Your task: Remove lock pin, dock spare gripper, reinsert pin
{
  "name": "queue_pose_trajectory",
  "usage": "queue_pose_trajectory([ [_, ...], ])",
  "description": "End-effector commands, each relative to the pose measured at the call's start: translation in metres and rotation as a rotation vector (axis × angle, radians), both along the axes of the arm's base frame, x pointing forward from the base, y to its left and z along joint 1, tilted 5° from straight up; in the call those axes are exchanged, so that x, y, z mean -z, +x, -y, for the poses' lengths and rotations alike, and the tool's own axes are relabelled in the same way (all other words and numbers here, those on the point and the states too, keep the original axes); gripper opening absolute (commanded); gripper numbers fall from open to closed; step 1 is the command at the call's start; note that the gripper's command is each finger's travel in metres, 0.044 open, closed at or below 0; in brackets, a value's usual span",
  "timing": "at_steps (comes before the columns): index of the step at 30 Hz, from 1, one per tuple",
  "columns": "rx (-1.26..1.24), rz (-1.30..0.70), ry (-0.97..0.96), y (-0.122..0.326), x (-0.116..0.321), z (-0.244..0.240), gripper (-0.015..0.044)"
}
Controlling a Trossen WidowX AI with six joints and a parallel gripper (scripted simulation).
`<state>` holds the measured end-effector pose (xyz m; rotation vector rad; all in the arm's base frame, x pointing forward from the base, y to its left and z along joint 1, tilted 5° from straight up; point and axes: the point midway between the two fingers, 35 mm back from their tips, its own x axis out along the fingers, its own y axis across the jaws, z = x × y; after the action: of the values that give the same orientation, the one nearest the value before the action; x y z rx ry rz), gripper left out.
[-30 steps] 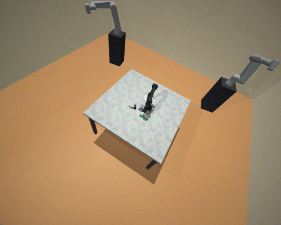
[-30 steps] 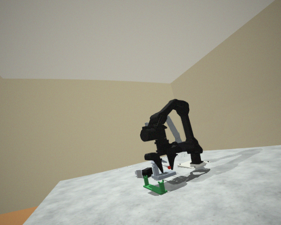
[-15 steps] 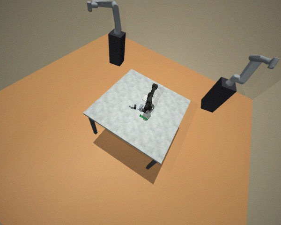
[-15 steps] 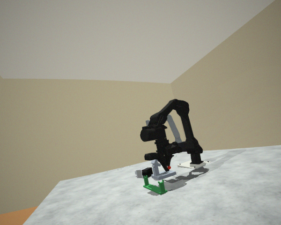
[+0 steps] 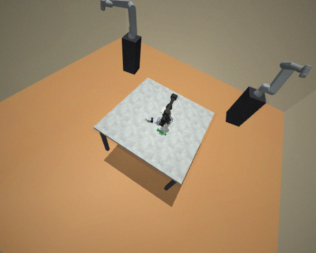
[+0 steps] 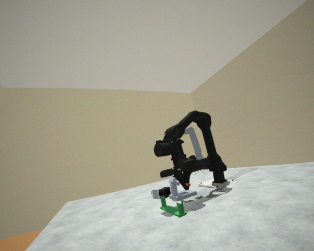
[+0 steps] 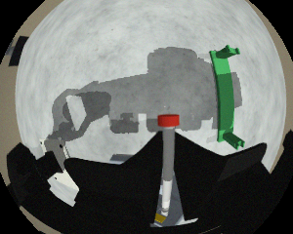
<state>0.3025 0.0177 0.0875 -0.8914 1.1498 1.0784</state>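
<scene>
The lock pin point(image 7: 168, 161) has a grey and white shaft, a yellow end and a red head, which also shows in the exterior view point(image 6: 188, 184). My gripper point(image 7: 165, 135) point(image 6: 186, 186) is shut on the pin's shaft, just behind the red head. The pin's far end points toward the blue-grey mount point(image 6: 183, 195) point(image 5: 158, 120); the fingers hide much of the socket, so how deep the pin sits cannot be told. The spare gripper, black point(image 6: 164, 191) with a light grey end point(image 5: 148, 119), lies on the table beside the mount.
A green bracket point(image 5: 161, 132) point(image 6: 170, 209) point(image 7: 226, 97) with two uprights stands on the table near the mount. The arm's white base plate point(image 6: 205, 184) is behind the mount. Two grey arms on black pedestals point(image 5: 131, 54) point(image 5: 244, 107) stand beyond the table.
</scene>
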Motion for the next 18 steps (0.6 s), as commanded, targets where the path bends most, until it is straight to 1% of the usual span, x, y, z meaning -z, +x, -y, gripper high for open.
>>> queue_pose_trajectory([
  [1,-0.002,0.022,0.069,0.0013,-0.0061,-0.0035,0.0000],
  [18,0.004,0.028,0.108,0.0029,-0.0079,-0.0095,0.0000],
])
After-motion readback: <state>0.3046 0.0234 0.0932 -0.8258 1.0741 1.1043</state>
